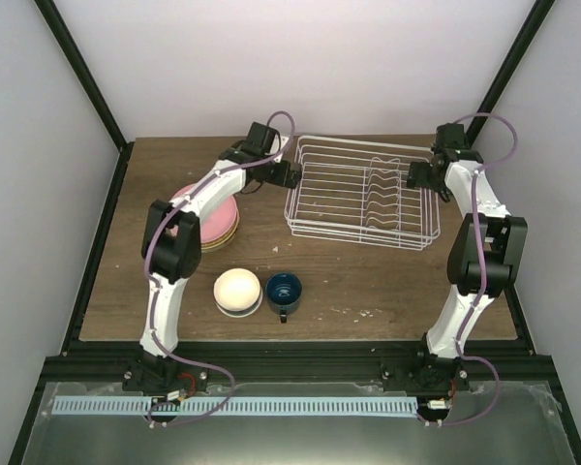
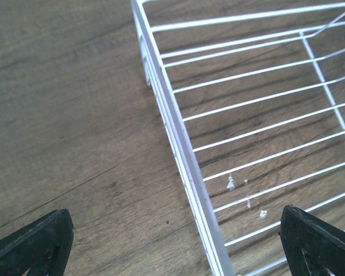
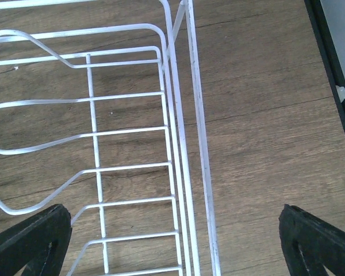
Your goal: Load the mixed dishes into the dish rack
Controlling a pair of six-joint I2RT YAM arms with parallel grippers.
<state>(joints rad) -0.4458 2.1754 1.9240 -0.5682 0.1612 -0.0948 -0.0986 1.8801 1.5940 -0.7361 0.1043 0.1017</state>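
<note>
The top view looks down from behind over the whole counter. Wrist views look closely down on opposite ends of the rack, also seen from above.

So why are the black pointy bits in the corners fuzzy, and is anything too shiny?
Left wrist view: the black fingertips sit very near the lens and look soft, while the dish rack wires look sharp. Right wrist view: the same, soft fingertips, crisp wires. Top view: even light, faint shadows on the table, no glare.
</note>
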